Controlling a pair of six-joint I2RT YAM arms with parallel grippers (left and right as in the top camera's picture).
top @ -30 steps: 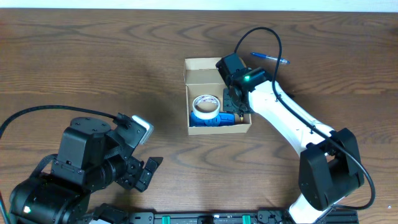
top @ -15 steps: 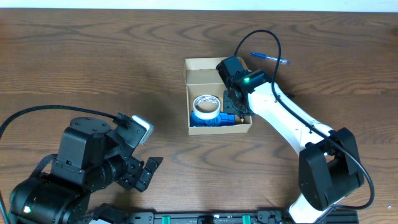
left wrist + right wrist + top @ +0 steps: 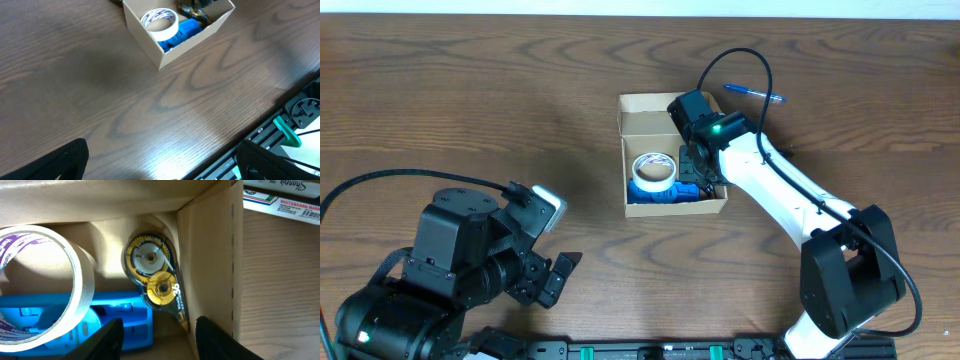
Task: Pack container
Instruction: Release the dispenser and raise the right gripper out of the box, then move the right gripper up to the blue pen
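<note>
Container (image 3: pixel 642 122), a tan cardboard box with its flap standing open, is sitting on the table a little right of centre and towards the far edge, and is already holding three items. Table (image 3: pixel 470 100) is showing dark wood grain throughout, with glare washing out its near edge in the left wrist view; only a pale strip is showing beyond the far edge, so the room cannot be judged. Left arm (image 3: pixel 450 260) is resting at the near left corner, well apart from the box, and its bulk is hiding the table beneath it. Right arm (image 3: pixel 780 190) is reaching in from the near right and is covering the box's right side from overhead. A black rail (image 3: pixel 650 350) is running along the near edge, cut off by the frame. Left gripper (image 3: pixel 164 150) is hanging with its jaws spread wide and nothing between them. Right gripper (image 3: pixel 157 330) is hovering inside the box's right end with its fingers parted, gripping nothing. A white tape roll (image 3: pixel 652 170) is lying on a blue object (image 3: pixel 670 195) and hiding much of it, so that object cannot be identified. A correction tape dispenser (image 3: pixel 155 275) is leaning in the corner beside the box wall. A blue pen (image 3: pixel 753 94) is lying on the table just beyond the box. A whiteboard marker (image 3: pixel 280 195) is showing only in part at the wrist view's top edge.
</note>
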